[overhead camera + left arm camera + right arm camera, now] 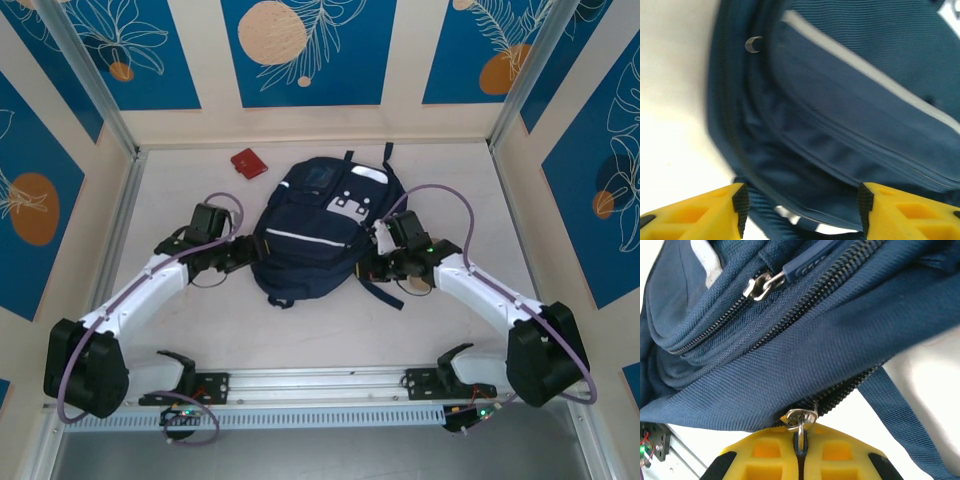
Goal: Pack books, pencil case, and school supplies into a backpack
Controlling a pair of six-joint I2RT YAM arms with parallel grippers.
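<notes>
The backpack (pixel 310 235) lies mid-table, the right gripper (pixel 800 440) pinching its zipper pull (pixel 800 419), the left gripper (pixel 801 201) spread apart beside it, and a small red thing (pixel 249 163) lies by the far edge, so packing looks unfinished.

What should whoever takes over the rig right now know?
Left gripper: open, jaws astride the left edge of the backpack, gripping nothing.
Right gripper: shut on a zipper pull at the backpack's right side.
The backpack lies mid-table; a small red item lies behind it, apart.
Done: zipper pull gripped; the zip beside it looks partly open.
Left: open the zip further, then pack the items.
</notes>
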